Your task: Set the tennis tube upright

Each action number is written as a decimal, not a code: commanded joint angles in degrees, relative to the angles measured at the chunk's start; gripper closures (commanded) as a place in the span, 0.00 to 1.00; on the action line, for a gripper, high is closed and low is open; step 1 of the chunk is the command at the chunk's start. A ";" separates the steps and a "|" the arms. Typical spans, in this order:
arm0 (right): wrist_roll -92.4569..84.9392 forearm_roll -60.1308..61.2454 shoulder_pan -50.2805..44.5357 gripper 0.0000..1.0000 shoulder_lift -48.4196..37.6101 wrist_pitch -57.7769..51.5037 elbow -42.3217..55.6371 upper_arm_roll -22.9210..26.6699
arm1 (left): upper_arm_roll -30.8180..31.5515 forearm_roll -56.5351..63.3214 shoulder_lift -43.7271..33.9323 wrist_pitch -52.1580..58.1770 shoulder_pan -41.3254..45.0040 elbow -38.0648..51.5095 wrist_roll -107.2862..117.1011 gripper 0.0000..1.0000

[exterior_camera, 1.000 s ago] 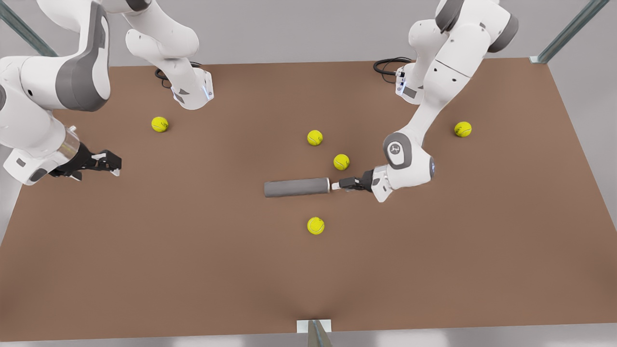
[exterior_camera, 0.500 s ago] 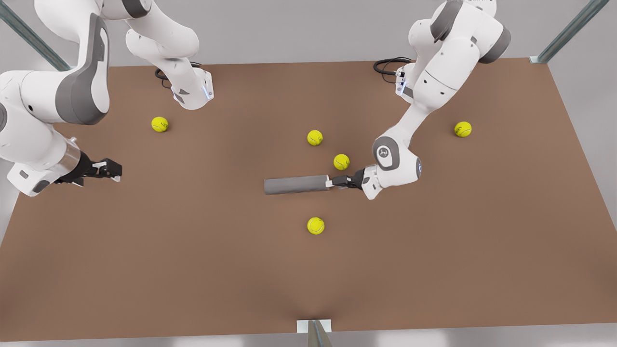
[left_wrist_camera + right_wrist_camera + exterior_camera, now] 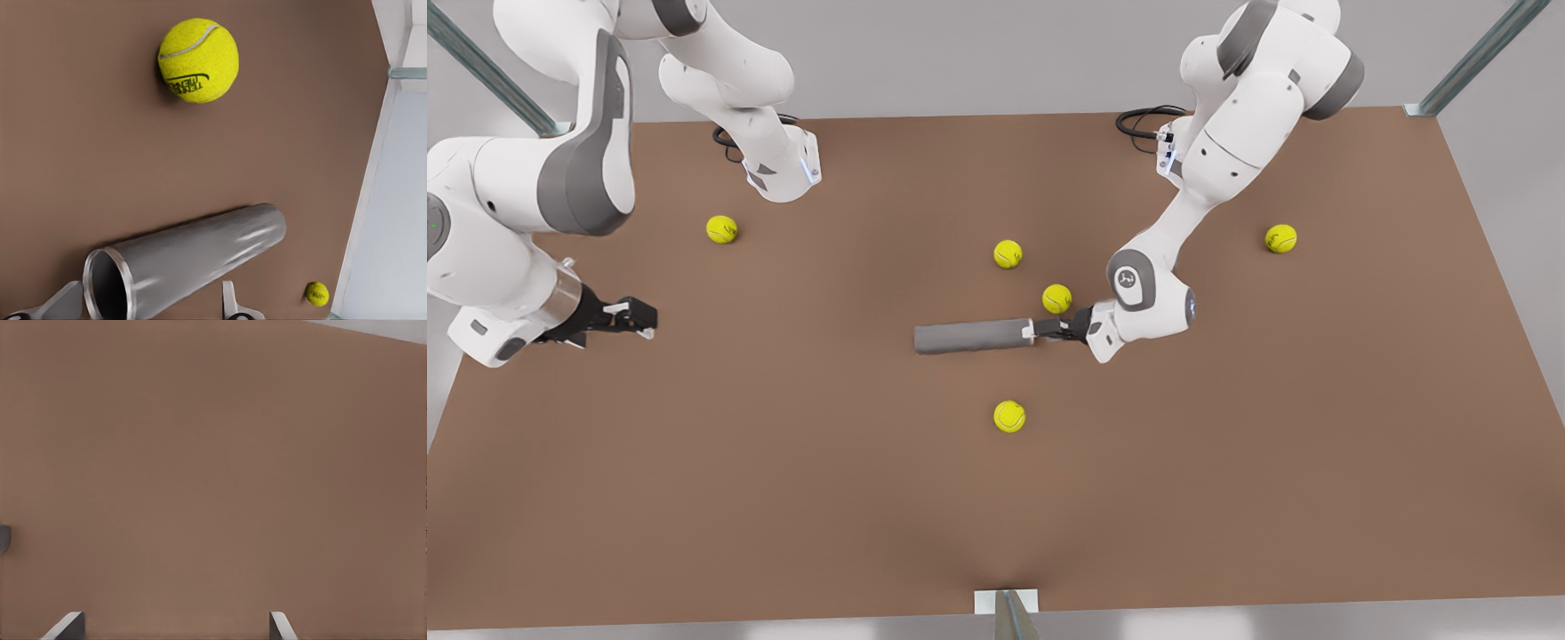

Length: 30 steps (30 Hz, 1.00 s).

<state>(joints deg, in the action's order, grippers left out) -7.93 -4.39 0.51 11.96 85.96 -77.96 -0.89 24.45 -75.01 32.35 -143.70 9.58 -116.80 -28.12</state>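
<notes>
The tennis tube [image 3: 971, 338] is a slim grey metallic cylinder lying on its side mid-table, its length running across the front view. In the left wrist view the tennis tube [image 3: 193, 247] shows its hollow end toward the camera. My left gripper [image 3: 1039, 331] is at the tube's end on the front view's right. It is open, and its fingers [image 3: 230, 300] straddle the hollow end. My right gripper [image 3: 640, 316] hangs open and holding nothing over bare table at the front view's left, far from the tube; its fingertips [image 3: 277, 623] frame only brown tabletop.
Several yellow tennis balls lie on the brown table [image 3: 783, 462]: one [image 3: 1056, 299] just behind my left gripper, one [image 3: 1008, 254] farther back, one [image 3: 1009, 416] in front of the tube. Others [image 3: 721, 229], [image 3: 1280, 238] sit near the arm bases.
My left gripper has slid toward the front view's left until its fingers reach around the tube's end. The tube has barely shifted. The right arm drifted slightly.
</notes>
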 commanded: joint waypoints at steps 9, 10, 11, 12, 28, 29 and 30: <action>0.10 -0.17 -0.25 0.00 0.00 -0.09 0.00 0.01 | 0.08 -2.16 0.96 0.00 1.05 0.34 -0.09 0.01; 0.02 -0.09 -0.25 0.00 0.00 -0.09 0.00 0.01 | 0.08 -2.60 1.23 0.09 1.23 0.34 -0.09 0.01; 0.02 -0.17 -0.25 0.00 0.00 0.00 0.00 0.01 | 0.08 -2.60 1.31 0.00 1.23 0.43 -0.18 0.01; 0.02 -0.18 -0.25 0.00 0.00 -0.09 0.00 0.01 | 0.08 -2.60 1.31 0.09 1.23 0.43 -0.18 0.01; 0.02 -0.18 -0.42 0.00 0.00 -0.09 0.00 0.01 | 0.78 -5.94 2.55 0.26 1.23 1.66 -1.32 0.01; 0.02 -0.18 -0.34 0.00 0.00 -0.09 0.00 0.01 | 0.78 -5.94 2.63 0.26 1.32 1.75 -1.32 0.01; -0.07 -0.18 -0.34 0.00 0.08 -0.09 0.00 0.01 | 0.78 -6.03 2.90 0.18 1.32 1.92 -1.32 0.01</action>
<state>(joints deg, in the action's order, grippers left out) -7.96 -4.57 0.21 11.96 85.82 -77.96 -0.88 25.22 -80.74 35.49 -143.57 10.94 -114.63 -29.44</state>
